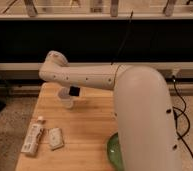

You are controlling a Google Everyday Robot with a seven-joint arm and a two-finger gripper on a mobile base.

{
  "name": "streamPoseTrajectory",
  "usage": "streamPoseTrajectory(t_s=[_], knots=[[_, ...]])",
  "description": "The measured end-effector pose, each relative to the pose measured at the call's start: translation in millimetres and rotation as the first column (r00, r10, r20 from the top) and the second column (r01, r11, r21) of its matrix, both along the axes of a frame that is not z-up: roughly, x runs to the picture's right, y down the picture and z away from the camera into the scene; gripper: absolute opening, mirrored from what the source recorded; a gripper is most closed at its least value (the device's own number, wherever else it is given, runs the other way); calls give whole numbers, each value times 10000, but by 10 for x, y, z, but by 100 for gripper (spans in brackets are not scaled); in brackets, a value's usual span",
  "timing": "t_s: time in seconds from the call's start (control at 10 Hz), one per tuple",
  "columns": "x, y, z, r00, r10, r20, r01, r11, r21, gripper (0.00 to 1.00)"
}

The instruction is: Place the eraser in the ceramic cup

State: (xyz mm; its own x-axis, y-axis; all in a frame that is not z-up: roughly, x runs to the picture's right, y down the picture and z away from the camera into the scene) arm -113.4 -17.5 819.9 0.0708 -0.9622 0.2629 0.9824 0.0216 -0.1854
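The whitish ceramic cup (65, 101) stands upright on the wooden table (90, 130) near its far left. The eraser (74, 91), a small black block, hangs just above the cup's right rim, directly under my white arm. My gripper (70, 90) is at that spot, mostly hidden behind the forearm, so I cannot tell its hold on the eraser. The arm reaches from the right foreground across to the cup.
A long white bottle (32, 139) and a smaller pale packet (55, 138) lie near the table's front left. The green bowl (112, 150) sits at the front, partly hidden by my arm. A dark wall and rail run behind the table.
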Motion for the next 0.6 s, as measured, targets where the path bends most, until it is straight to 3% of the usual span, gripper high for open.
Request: streamPoseTrajectory(t_s=[0.2, 0.6], knots=[[-80, -241, 63, 9961, -24, 878, 3, 9997, 243, 0], [-234, -300, 78, 9763, -285, 2144, 217, 9992, 341, 0]])
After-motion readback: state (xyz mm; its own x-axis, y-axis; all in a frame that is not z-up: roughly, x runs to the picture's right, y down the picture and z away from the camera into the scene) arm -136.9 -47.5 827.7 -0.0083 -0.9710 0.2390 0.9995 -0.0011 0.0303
